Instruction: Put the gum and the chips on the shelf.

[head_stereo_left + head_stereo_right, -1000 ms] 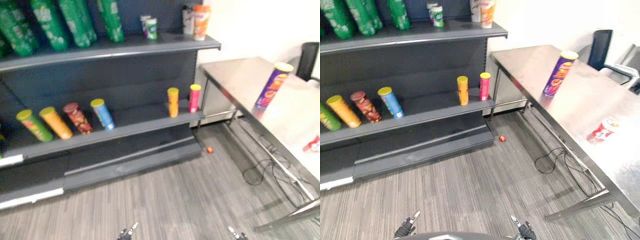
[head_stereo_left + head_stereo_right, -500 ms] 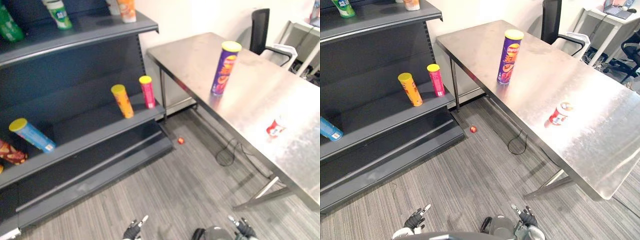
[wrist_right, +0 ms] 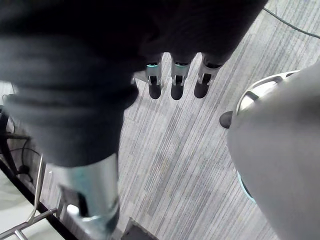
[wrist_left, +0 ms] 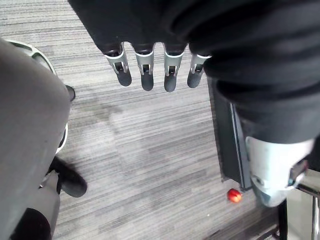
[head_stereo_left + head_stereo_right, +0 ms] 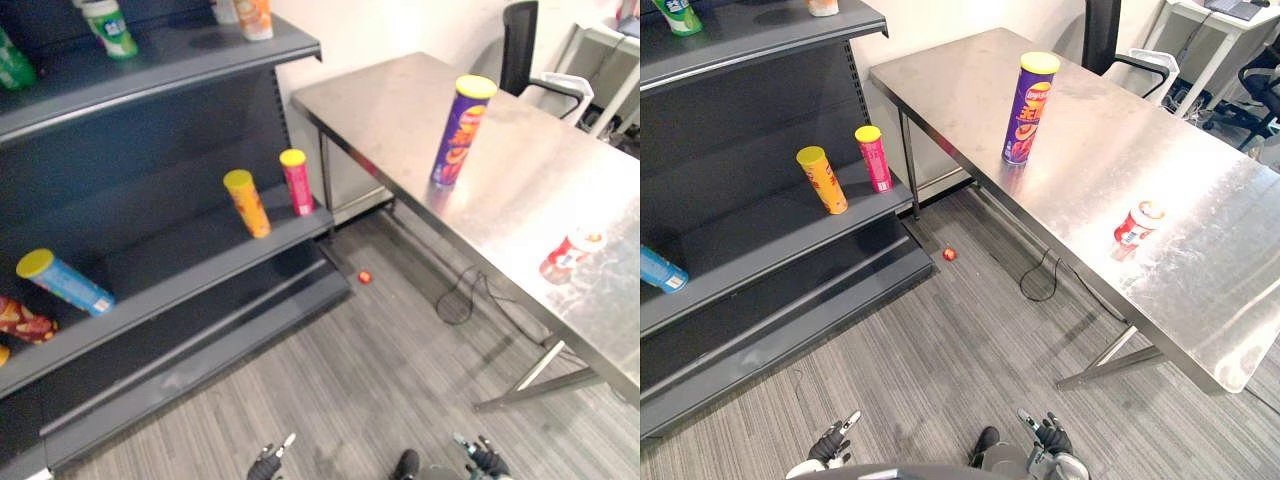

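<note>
Left eye view: the chips can [image 5: 460, 130] stands upright at the far side of the table [image 5: 400, 110]. The gum tub [image 5: 565, 256] sits nearer, to the right and close to the table edge. The shelf [image 5: 180, 270] is at left, well apart.

Right eye view: the left hand [image 5: 830, 445] and right hand [image 5: 1048, 437] hang low at the near edge. A high nudge would likely topple the tall can, and a loose grasp could push the gum tub off the table.

Left wrist view: fingers straight, empty.

Right wrist view: fingers straight, empty.

Bright overhead light glares off the steel table [image 5: 1092, 120], and the shelf [image 5: 750, 238] recesses lie dim.
</note>
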Tool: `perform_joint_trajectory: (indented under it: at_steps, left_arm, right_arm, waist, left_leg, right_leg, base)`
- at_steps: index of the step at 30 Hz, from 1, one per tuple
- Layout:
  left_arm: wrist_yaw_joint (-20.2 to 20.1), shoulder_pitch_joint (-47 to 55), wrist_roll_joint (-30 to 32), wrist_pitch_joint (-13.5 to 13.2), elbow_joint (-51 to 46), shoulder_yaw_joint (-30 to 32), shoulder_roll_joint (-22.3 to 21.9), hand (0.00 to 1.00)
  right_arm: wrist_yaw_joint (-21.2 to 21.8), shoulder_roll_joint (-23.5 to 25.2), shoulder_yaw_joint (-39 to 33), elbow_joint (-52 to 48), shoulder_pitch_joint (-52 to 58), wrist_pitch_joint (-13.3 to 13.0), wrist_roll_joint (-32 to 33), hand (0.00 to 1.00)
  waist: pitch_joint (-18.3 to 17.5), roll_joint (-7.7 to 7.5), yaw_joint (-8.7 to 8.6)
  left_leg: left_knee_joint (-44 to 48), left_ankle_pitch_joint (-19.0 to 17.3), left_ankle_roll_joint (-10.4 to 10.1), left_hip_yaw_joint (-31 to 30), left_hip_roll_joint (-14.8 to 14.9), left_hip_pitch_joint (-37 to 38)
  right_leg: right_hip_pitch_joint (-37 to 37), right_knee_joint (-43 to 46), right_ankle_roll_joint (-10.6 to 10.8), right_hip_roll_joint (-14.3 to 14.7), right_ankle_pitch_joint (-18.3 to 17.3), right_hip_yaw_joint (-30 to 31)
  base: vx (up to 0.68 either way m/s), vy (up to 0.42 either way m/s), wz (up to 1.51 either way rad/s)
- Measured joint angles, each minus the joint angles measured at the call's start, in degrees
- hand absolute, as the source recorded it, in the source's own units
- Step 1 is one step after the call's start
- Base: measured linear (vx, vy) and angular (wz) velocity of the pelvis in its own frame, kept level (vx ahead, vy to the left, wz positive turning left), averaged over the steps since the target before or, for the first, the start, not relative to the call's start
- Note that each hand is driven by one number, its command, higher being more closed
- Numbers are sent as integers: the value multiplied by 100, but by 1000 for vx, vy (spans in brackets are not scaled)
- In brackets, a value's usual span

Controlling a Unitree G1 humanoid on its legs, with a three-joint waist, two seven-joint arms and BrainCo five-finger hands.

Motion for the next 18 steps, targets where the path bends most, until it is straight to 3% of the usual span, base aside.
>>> perform_joint_trajectory:
  at_steps: [2, 4, 5, 6, 7, 8, 10, 11, 12, 14, 18]
  left_arm:
    - [10, -22, -1, 5, 0, -33, -1, 0]
    - [12, -26, -3, 5, -39, -16, 15, 0]
    - [12, -27, -7, 5, -96, 63, 31, 0]
    - [13, -15, -22, 0, -117, 223, 6, 0]
    - [14, -16, -41, 7, -122, 346, -21, 0]
    - [13, 9, -158, 8, -115, 608, -103, 0]
    - [2, 53, -344, -8, -129, 653, -124, 0]
    - [-17, 15, -347, -13, -201, 656, -140, 0]
    - [-25, 18, -346, -43, -299, 695, -149, 0]
    - [-28, 91, -402, -149, -432, 709, -183, 0]
    - [-25, 136, -509, -171, -437, 721, -201, 0]
  right_arm:
    - [1, -6, -266, 55, -10, 5, 2, 0]
    - [-4, -12, -481, 130, 13, 29, 0, 0]
    - [1, -7, -682, 217, 80, 33, 0, 0]
    - [-9, -14, -904, 301, 176, 66, -2, 0]
    - [-13, -14, -1015, 313, 255, 89, -3, 0]
    - [-53, -27, -1345, 299, 465, 162, -1, 0]
    - [-134, 17, -1401, 263, 597, 200, 3, 0]
    - [-208, 19, -1563, 233, 658, 214, 9, 0]
    - [-245, 35, -1682, 232, 659, 223, 13, 0]
    - [-268, 47, -1711, 148, 600, 207, 39, 0]
    - [-269, 130, -1501, -37, 536, 184, 112, 0]
  waist:
    - [21, 31, -11]
    - [43, -30, -15]
    - [67, -81, -22]
    - [87, -51, -22]
    - [92, -15, -22]
    - [130, 116, -14]
    - [120, 84, 8]
    - [123, 82, -19]
    - [138, 41, 22]
    - [147, 16, 20]
    - [125, 2, 38]
  left_leg:
    - [47, 73, -60, 142, -56, -8]
    - [587, 87, -82, 233, -63, -140]
    - [1502, 84, -85, 234, 138, -395]
    - [2628, 127, -29, 209, 452, -672]
    - [3174, 205, 90, 191, 644, -809]
    - [4469, 894, 653, -59, 1078, -1164]
    - [5129, 1422, 664, -447, 1083, -1444]
    - [5526, 360, 599, -815, 1058, -1996]
    - [5356, 77, 550, -946, 1054, -2230]
    - [4548, -124, 471, -1228, 1051, -2407]
    - [2004, -52, 485, -1923, 977, -2118]
  right_leg:
    - [-186, 212, -29, -57, -25, 148]
    - [-258, 457, -152, -158, -119, 201]
    - [-175, 516, -219, -240, -160, 237]
    - [-35, 515, -220, -208, -253, 340]
    - [54, 525, -213, -157, -350, 375]
    - [306, 606, -201, 7, -555, 681]
    - [411, 658, -215, -2, -684, 1089]
    - [390, 686, -242, 9, -825, 1449]
    - [412, 673, -238, 17, -830, 1737]
    - [522, 676, -136, 20, -893, 2183]
    - [589, 845, 209, -33, -1148, 3021]
  base:
    - [13, 45, -38]
    - [24, 0, -36]
    - [49, -71, -49]
    - [67, -104, -58]
    - [122, -108, -113]
    - [120, -52, -100]
    - [215, 34, -127]
    - [257, 32, -155]
    - [239, 24, -143]
    - [200, 120, -128]
    - [211, 307, -112]
